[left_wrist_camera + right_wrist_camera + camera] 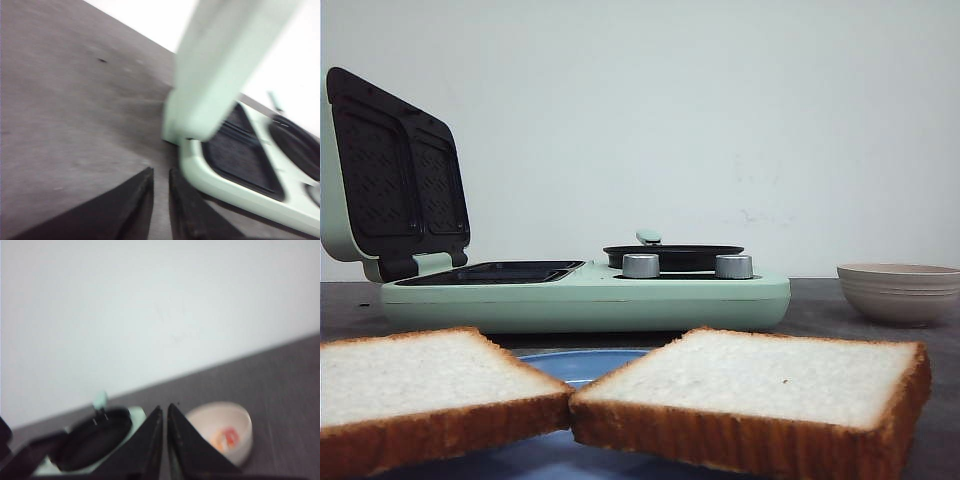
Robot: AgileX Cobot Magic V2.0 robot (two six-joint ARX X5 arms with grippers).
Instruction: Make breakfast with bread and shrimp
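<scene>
Behind right claw, pressed together w/ nothing, shrimp blurred in bowl.

— Bread: both slices cut off by the lower edge of the front view, the left one by the left edge too. Blue plate mostly hidden beneath them.

— Shrimp?

— Blurred in the right wrist view; only an orange-red smear inside the bowl, shape beyond telling. From the front, hidden behind the bowl's wall.

— Sandwich maker?

— Smeared in the left wrist view, lid and far end cropped. Small pan partly covered by the right gripper fingers, outline soft.
</scene>
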